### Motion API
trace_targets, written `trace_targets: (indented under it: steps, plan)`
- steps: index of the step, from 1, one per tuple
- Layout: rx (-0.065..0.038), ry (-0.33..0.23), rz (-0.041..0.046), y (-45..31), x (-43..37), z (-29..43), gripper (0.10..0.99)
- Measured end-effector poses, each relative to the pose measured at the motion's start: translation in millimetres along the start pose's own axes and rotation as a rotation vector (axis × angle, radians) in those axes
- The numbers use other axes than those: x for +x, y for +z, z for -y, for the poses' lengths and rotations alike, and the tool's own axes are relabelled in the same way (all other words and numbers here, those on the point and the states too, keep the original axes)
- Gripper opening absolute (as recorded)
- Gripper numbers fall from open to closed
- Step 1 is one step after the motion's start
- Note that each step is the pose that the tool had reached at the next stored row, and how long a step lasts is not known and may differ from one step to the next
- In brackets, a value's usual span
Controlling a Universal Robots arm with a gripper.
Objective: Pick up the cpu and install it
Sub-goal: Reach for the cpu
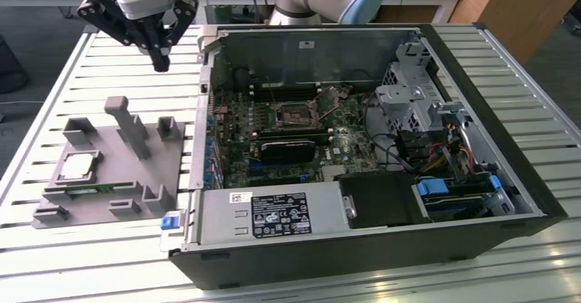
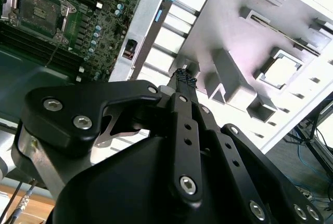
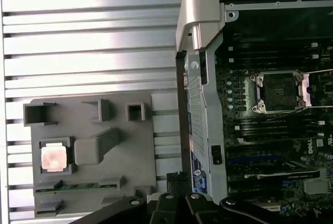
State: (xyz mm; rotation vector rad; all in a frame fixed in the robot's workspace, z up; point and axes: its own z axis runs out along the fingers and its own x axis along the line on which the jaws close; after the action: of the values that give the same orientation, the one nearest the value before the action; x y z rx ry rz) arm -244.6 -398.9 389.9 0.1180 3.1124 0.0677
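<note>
Hand (image 1: pixel 162 63) above the tabletop (image 1: pixel 109 85), cpu (image 1: pixel 80 165) untouched.
I see my hand clenched on nothing; the cpu lies in its grey holder (image 1: pixel 118 175), just beside the open computer case (image 1: pixel 363 255).

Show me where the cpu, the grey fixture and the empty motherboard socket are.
cpu (image 3: pixel 53 158): first wrist view, centre of its metal top.
grey fixture (image 3: pixel 138 151): first wrist view, bare flat base plate.
motherboard socket (image 1: pixel 292 114): exterior view, middle of the open socket.
</note>
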Motion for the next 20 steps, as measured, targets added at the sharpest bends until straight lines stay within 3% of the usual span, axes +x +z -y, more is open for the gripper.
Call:
trace_targets:
  steps: [20]
  plan:
    - [0.000, 0.000, -0.0001, 0.1, 16.2, 1.2, 0.106]
